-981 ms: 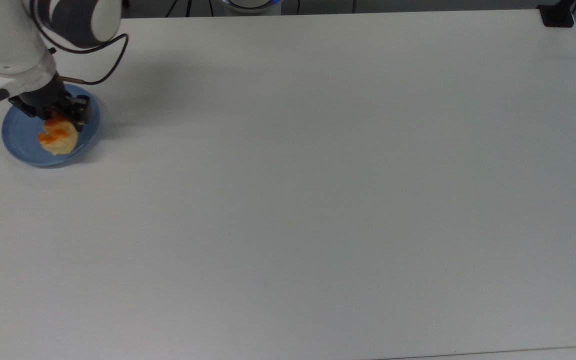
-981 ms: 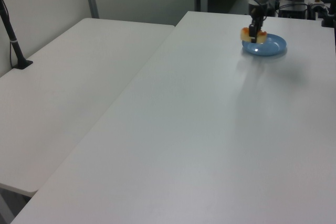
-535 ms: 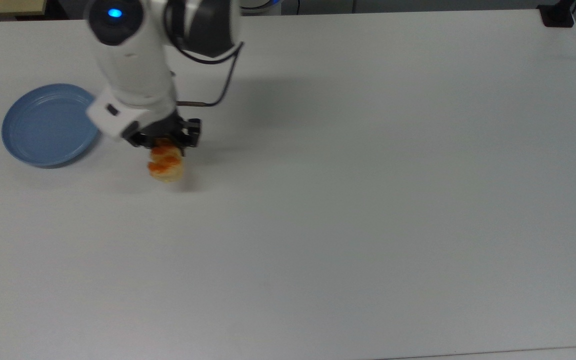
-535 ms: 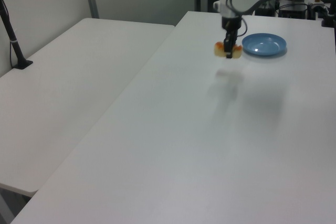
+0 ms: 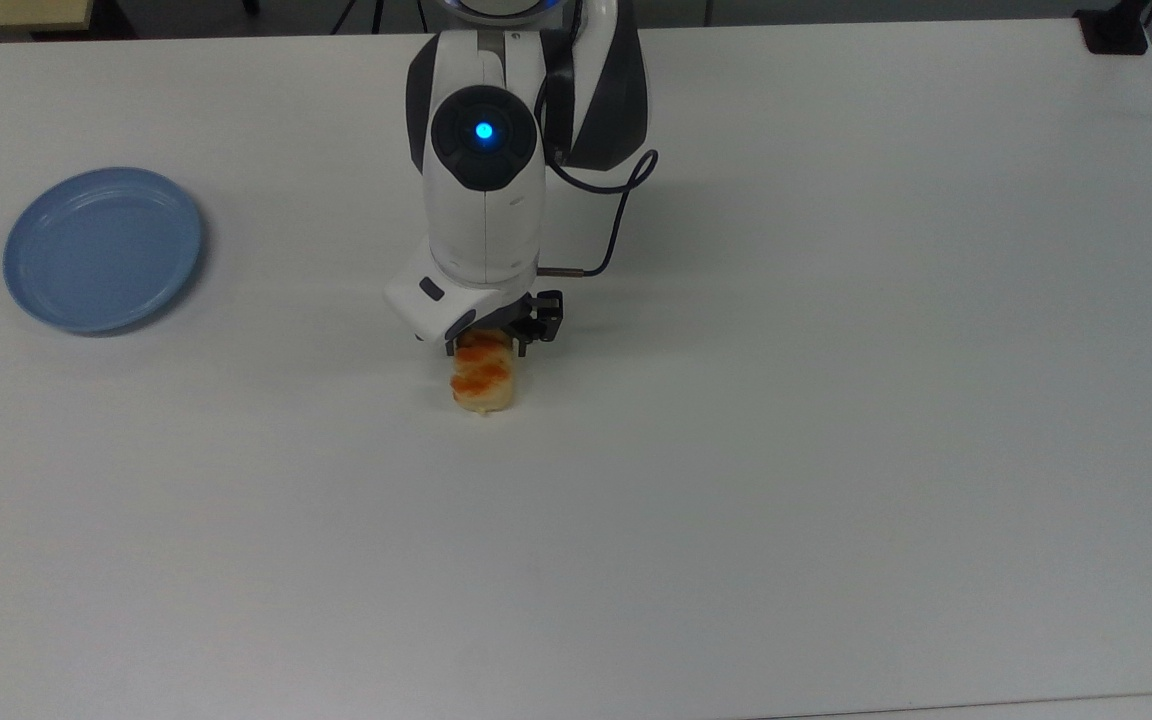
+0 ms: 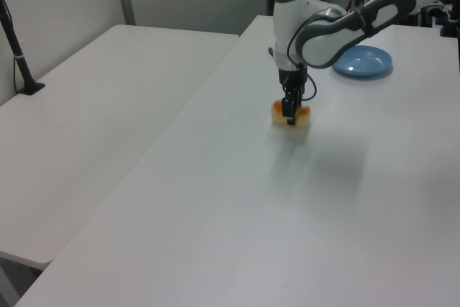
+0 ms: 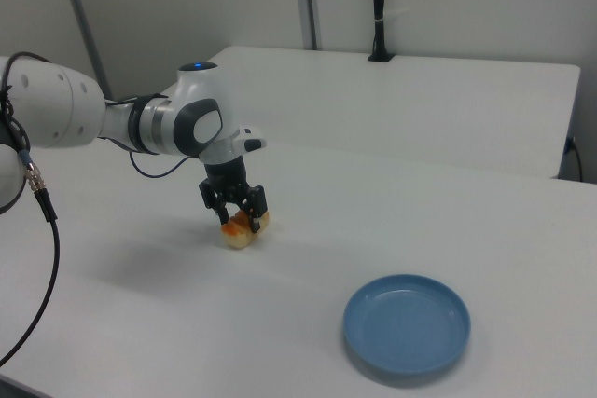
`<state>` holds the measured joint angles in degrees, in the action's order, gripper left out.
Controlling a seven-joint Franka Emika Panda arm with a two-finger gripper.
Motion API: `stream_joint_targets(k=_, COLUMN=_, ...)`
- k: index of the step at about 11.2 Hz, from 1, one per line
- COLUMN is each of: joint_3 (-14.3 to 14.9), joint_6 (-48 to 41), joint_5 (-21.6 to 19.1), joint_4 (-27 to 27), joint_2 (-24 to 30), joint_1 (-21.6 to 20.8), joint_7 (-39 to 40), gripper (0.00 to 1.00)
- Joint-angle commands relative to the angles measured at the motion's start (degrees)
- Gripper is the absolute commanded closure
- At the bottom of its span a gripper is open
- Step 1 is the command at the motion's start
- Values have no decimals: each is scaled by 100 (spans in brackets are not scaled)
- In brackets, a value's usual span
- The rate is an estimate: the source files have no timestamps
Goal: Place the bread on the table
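Claw [image 5: 488, 348] opening around the bread [image 5: 483, 380], now low over the middle of the table [image 5: 836, 450], well apart from the blue plate [image 5: 101, 247] at the top view's left. Moved across from the plate within 1 second, carrying the roll along; plate left bare. Appears touching or just above the tabletop in the right view [image 7: 244, 226], hard to say which. Transfer likely almost done: only finishing letting go and lifting away left.
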<state>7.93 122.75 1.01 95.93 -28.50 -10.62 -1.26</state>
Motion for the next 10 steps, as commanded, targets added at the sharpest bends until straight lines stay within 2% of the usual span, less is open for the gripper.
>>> stream_joint_targets(k=1, joint_3=95, joint_6=-14, joint_5=22, joint_4=5, joint_2=212, joint_1=-89, joint_7=-59, gripper=0)
stream_joint_targets(k=3, joint_3=103, joint_6=-521, joint_5=22, joint_4=-65, joint_2=755, joint_1=-89, joint_7=-59, gripper=0)
stream_joint_targets(k=5, joint_3=130, joint_6=-1486, joint_5=22, joint_4=-319, joint_2=1466, joint_1=-80, joint_7=-67, gripper=0)
stream_joint_targets(k=8, joint_3=121, joint_6=-2718, joint_5=22, joint_4=-294, joint_2=2451, joint_1=86, joint_7=-33, gripper=0)
stream_joint_targets(k=10, joint_3=95, joint_6=-2888, joint_5=22, joint_4=-163, joint_2=2848, joint_1=288, joint_7=143, gripper=0)
